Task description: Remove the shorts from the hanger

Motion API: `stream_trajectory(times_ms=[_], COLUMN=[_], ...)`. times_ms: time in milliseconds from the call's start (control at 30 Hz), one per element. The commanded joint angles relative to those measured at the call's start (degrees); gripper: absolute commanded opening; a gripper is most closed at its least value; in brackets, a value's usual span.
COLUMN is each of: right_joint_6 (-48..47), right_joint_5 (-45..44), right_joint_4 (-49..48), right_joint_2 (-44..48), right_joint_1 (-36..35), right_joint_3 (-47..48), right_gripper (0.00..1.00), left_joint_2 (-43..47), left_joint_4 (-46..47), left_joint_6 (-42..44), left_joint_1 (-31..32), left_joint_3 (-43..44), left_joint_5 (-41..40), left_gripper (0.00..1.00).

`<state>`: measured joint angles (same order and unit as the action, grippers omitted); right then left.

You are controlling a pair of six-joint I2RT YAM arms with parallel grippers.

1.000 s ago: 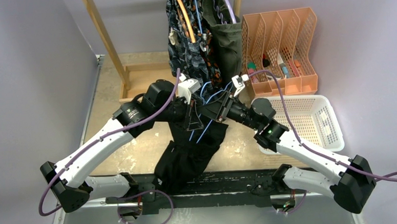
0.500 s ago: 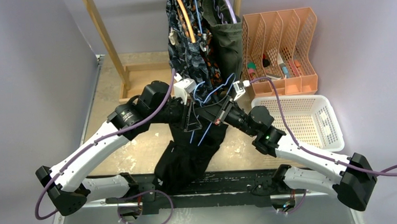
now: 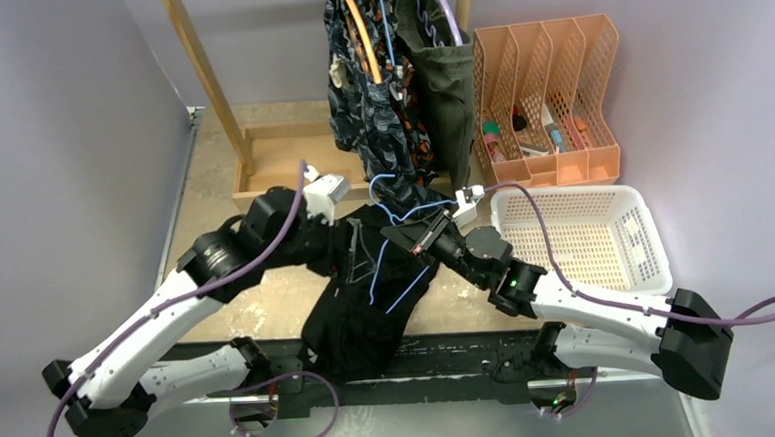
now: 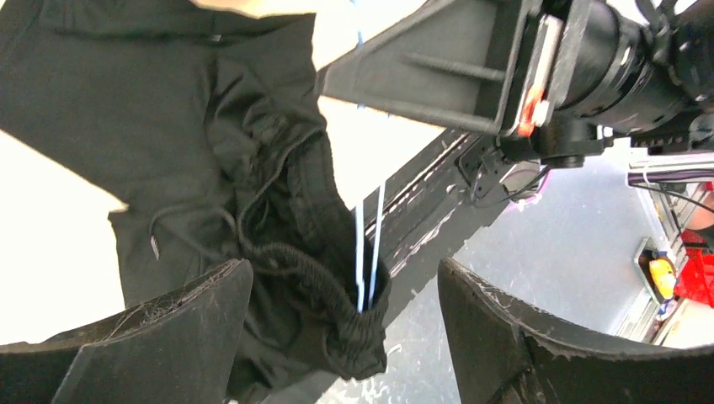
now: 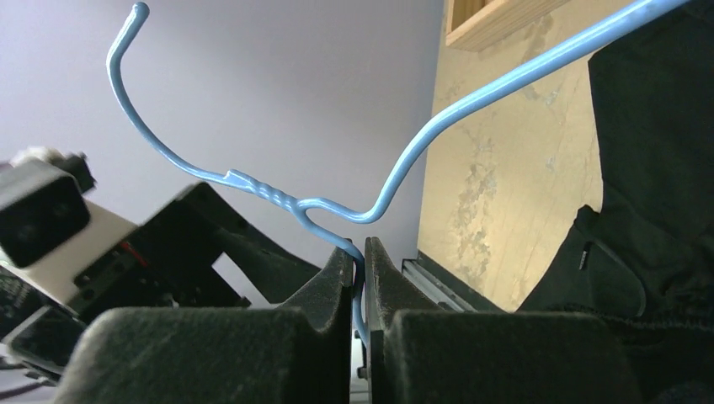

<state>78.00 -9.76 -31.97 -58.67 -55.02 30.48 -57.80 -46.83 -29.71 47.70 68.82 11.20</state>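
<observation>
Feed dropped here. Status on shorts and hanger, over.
Left gripper open over black shorts. Right gripper shut on blue hanger. Hanger wire inside waistband, not yet free.

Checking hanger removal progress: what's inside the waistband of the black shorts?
Two thin strands of the blue wire hanger run down into the gathered waistband of the black shorts. How far they continue inside is hidden by the cloth.

surface [image 3: 211, 168]: tan, mottled, pale scuffs | far left: wooden rack base [image 3: 244, 171], open rectangular frame, lying flat | far right: orange file organizer [image 3: 546, 80], upright, four slots, small items inside | right, just in front of organizer: white mesh basket [image 3: 574, 192] | centre: black shorts [image 3: 359, 320], crumpled, near end over the near edge
</observation>
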Motion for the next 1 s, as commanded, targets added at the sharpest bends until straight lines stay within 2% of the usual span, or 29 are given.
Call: stream_trajectory(times_ms=[0, 200, 400, 533, 633, 733, 767, 833, 867, 967], right_joint_6=[4.9, 6.0, 6.4, 6.7, 7.0, 7.2, 7.2, 6.8, 6.6, 6.7], right_joint_5=[-8.9, -11.1, -12.4, -12.2, -12.3, -12.8, -12.9, -13.2, -13.3, -13.7], right_joint_4=[-3.9, -4.5, -2.8, -2.5, -2.5, -1.7, -1.2, 0.2, 0.8, 2.0], right_joint_2=[-0.7, -0.4, 1.3, 1.4, 1.7, 2.4, 2.8, 3.3, 3.6, 4.3], right_joint_1=[-2.4, -2.8, -2.9, -2.9, -2.9, -2.8, -2.8, -2.8, -2.8, -2.9], right_joint_3=[-0.1, -1.3, -2.1, -1.9, -2.2, -2.4, -2.3, -2.0, -1.8, -2.0], right_gripper=[0.0, 0.0, 0.0, 0.0, 0.0, 0.0, 0.0, 0.0, 0.0, 0.0], left_joint_2=[8.3, 10.7, 13.7, 11.4, 9.7, 8.0, 7.4, 7.1, 7.3, 8.3], left_joint_4=[-1.7, -0.4, 14.0, 9.3, 10.8, 10.9, 9.5, 6.6, 5.3, 2.6], left_joint_6=[-6.3, -12.7, -19.1, -16.0, -15.4, -14.5, -13.8, -12.1, -11.6, -11.0], left_joint_1=[0.2, 0.2, 0.2, 0.2, 0.2, 0.2, 0.2, 0.2, 0.2, 0.2], left_joint_3=[-4.2, -13.0, -21.0, -22.6, -22.3, -21.6, -21.1, -19.2, -18.6, -17.1], left_joint_5=[-4.0, 1.7, 9.0, 8.9, 10.0, 10.9, 11.1, 10.5, 9.8, 7.8], left_gripper=[0.81, 0.81, 0.82, 0.81, 0.67, 0.38, 0.22, 0.05, 0.0, 0.0])
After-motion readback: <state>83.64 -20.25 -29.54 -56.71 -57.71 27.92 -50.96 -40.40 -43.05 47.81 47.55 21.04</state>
